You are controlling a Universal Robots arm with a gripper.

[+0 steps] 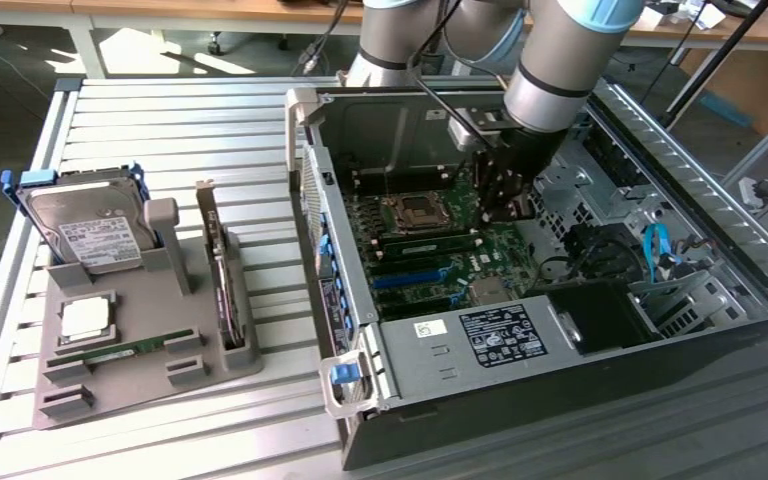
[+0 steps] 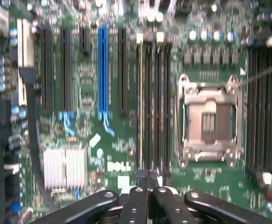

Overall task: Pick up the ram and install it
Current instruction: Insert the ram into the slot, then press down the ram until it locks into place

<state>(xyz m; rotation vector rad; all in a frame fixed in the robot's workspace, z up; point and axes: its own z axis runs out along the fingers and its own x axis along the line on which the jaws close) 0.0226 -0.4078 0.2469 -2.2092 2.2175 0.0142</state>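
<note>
A ram (image 2: 141,107) stands edge-on in the first of the long black memory slots beside the CPU socket (image 2: 210,120); in the exterior view this ram (image 1: 427,246) is a thin strip on the motherboard. My gripper (image 2: 148,176) is shut, fingertips pressed together with nothing between them, right over the near end of that ram; whether it touches the ram I cannot tell. In the exterior view the gripper (image 1: 502,212) reaches down inside the open computer case (image 1: 357,330). A second, alike ram (image 1: 115,352) lies in the grey holder on the exterior view's left.
The grey holder (image 1: 211,370) also carries a silver hard drive (image 1: 88,232), a dark expansion card (image 1: 224,280) standing upright and a small square chip (image 1: 85,318). Case walls, cables (image 1: 658,250) and a drive cage hem in the arm. A blue slot (image 2: 103,70) and a heatsink (image 2: 65,168) lie beside the memory slots.
</note>
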